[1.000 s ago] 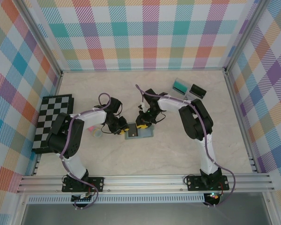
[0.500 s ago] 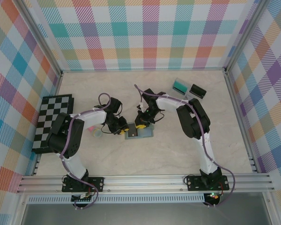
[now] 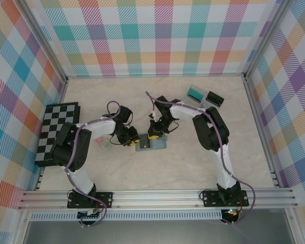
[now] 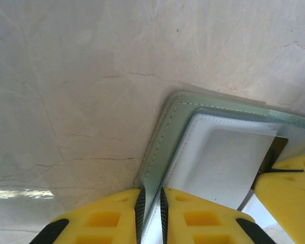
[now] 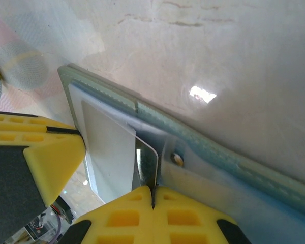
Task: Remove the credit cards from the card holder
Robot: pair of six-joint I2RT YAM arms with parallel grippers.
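- Top external: slight drift of right pincer [image 3: 153,135] toward 10 o'clock over the last second; no visible shift of holder [image 3: 151,144] or left pincer [image 3: 133,140].
- Likely meaning: start of a pull on one card, with barely any withdrawal so far; extraction not yet done.
- Left wrist: left pincer narrow, clamped on holder's stitched green edge at 6 o'clock of that view, probably bracing it against the desk [image 4: 66,76].
- Right wrist: right pincer closed tight on a thin dark card [image 5: 145,161], its rounded corner lifted off the pale panel, just beside a metal stud [image 5: 177,159].
- Holder near desk centre, open and flat: grey-green rim, pale inner panels; left pincer at its 9 o'clock edge, right pincer at its 12 o'clock edge.
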